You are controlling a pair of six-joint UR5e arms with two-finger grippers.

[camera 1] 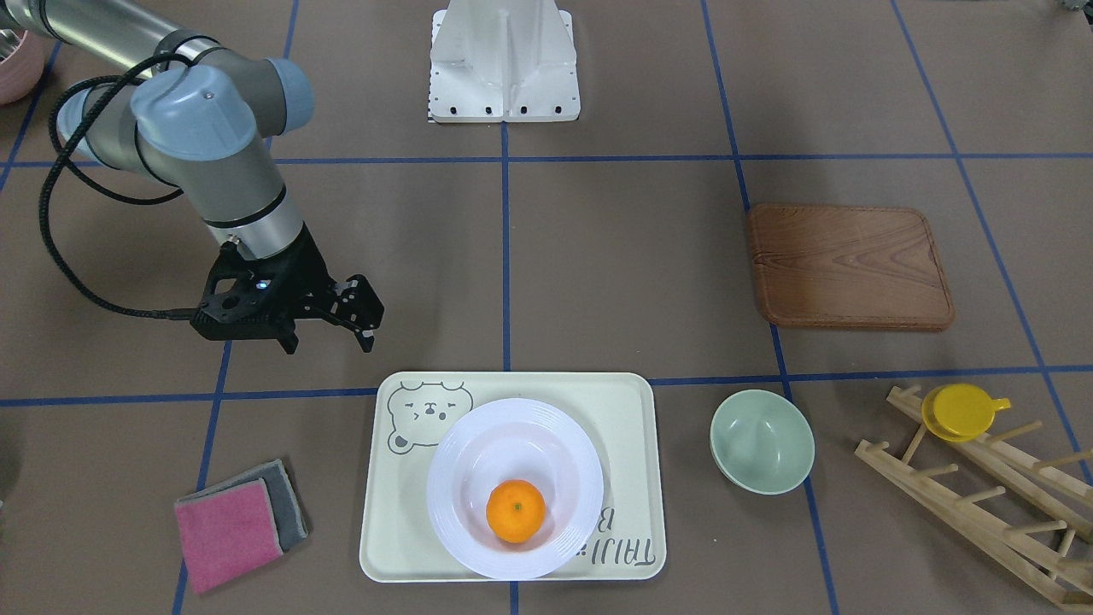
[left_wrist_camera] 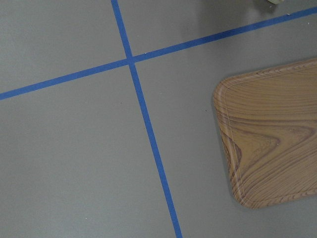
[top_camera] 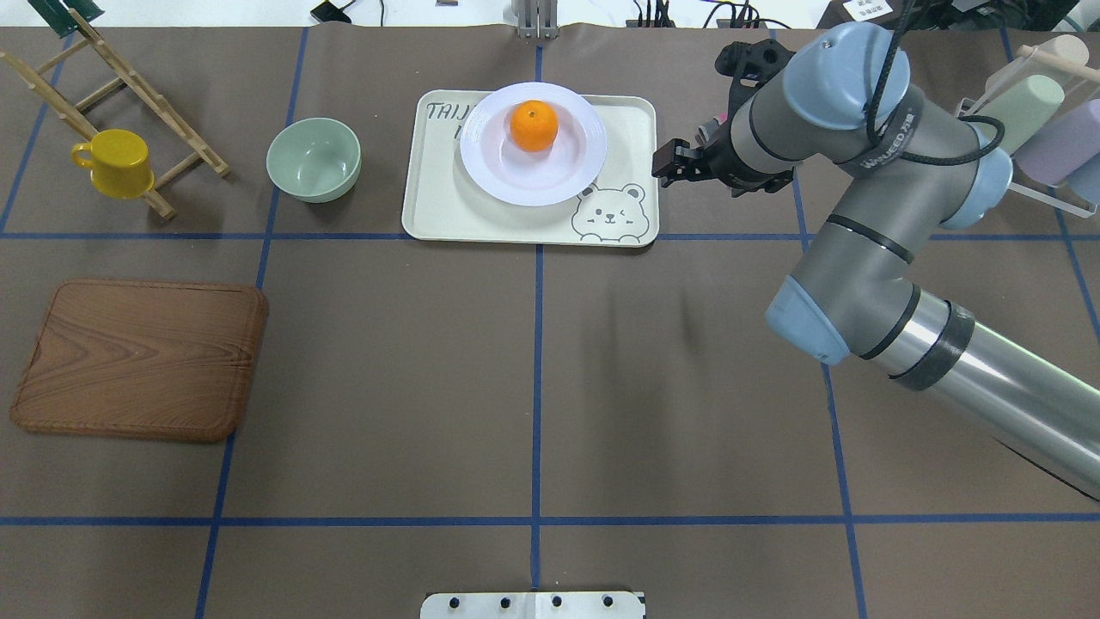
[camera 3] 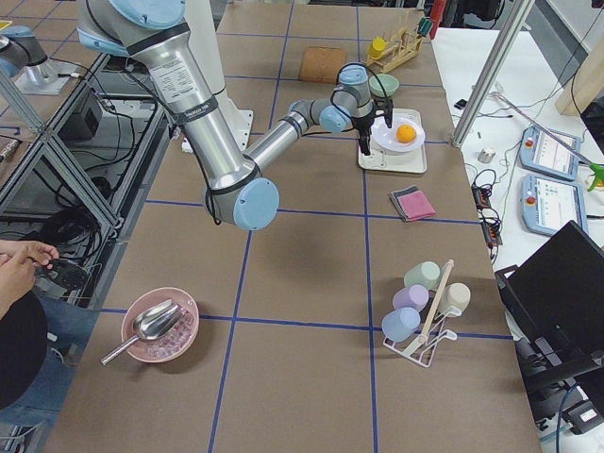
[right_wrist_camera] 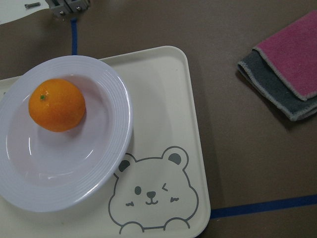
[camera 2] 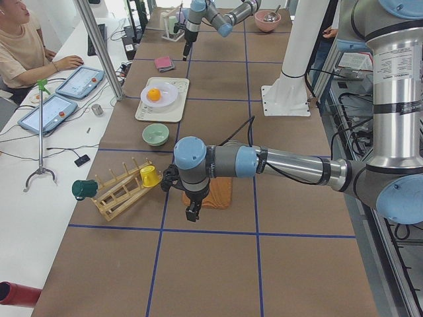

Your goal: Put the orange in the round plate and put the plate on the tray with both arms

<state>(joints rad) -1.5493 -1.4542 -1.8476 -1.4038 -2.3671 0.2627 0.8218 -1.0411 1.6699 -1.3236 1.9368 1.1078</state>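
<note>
The orange (camera 1: pixel 516 510) lies in the sunken centre of the white round plate (camera 1: pixel 452 478), and the plate rests on the cream bear tray (camera 1: pixel 623 410). My right gripper (camera 1: pixel 329 342) hovers open and empty beside the tray's bear corner, apart from the plate. From above, the orange (top_camera: pixel 534 125), plate (top_camera: pixel 490 172), tray (top_camera: pixel 438 215) and right gripper (top_camera: pixel 675 163) stand the same way. The right wrist view looks down on the orange (right_wrist_camera: pixel 56 104) and plate (right_wrist_camera: pixel 74 193). My left gripper (camera 2: pixel 192 210) hangs over the wooden board's end; it is open and empty.
A brown wooden board (top_camera: pixel 137 357) lies on the robot's left side. A pale green bowl (top_camera: pixel 313 159) sits beside the tray, then a yellow cup (top_camera: pixel 116 162) on a wooden rack. Pink and grey cloths (camera 1: pixel 239 521) lie on the tray's other side. A person (camera 2: pixel 20 46) sits alongside the table.
</note>
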